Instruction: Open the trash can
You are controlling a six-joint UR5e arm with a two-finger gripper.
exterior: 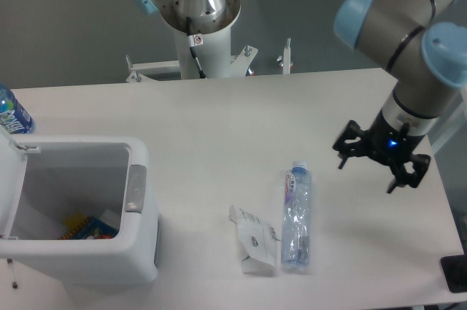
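The trash can (pixel 139 248) is a large white bin at the front left of the table. Its lid (pixel 7 179) is swung up at the far left, so the inside shows with some colourful rubbish at the bottom. A grey latch (pixel 135 187) sits on its right rim. My gripper (pixel 367 175) hangs over the right side of the table, far from the bin, open with nothing between its fingers.
A clear plastic bottle with a white cap (pixel 295 215) lies on the table at front centre, next to a crumpled white carton (pixel 253 240). Another blue-labelled bottle (pixel 10 113) stands at the left edge. The robot base (pixel 198 11) is at the back.
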